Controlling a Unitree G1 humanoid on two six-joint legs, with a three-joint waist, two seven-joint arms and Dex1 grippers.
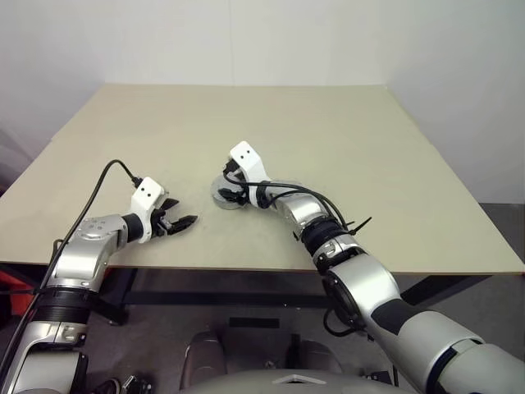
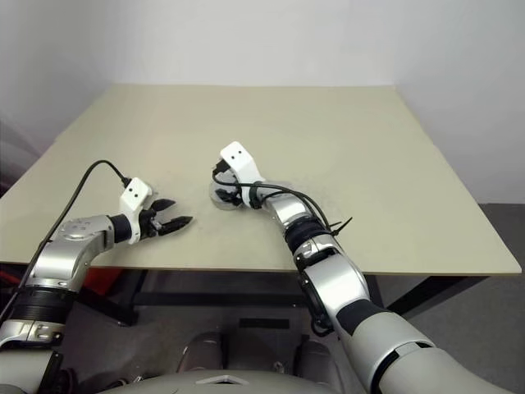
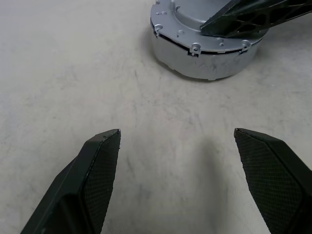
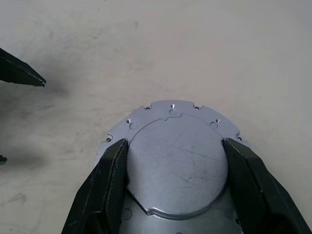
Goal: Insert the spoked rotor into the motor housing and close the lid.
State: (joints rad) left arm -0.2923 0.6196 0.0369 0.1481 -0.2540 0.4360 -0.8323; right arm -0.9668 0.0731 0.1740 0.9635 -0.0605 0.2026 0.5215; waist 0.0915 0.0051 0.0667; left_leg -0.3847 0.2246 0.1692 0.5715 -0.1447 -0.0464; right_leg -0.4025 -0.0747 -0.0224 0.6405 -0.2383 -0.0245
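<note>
- Two grippers over the beige table [image 1: 394, 164].
- Left gripper [image 1: 182, 222] sat spread wide, empty, near the table's front edge.
- Right gripper [image 4: 174, 161] straddled the lid's [image 4: 178, 170] raised centre, fingers [image 4: 109, 180] at each side.
- Lid sat on the motor housing [image 3: 204, 61], mid-table.

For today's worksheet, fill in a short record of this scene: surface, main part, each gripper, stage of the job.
surface: beige table
main part: lid sitting on the motor housing, seam visible around the side
right gripper: fingers straddling the lid's raised centre
left gripper: open, empty, apart from the assembly, pointing toward it
stage: lid appears in place; rotor not visible
</note>
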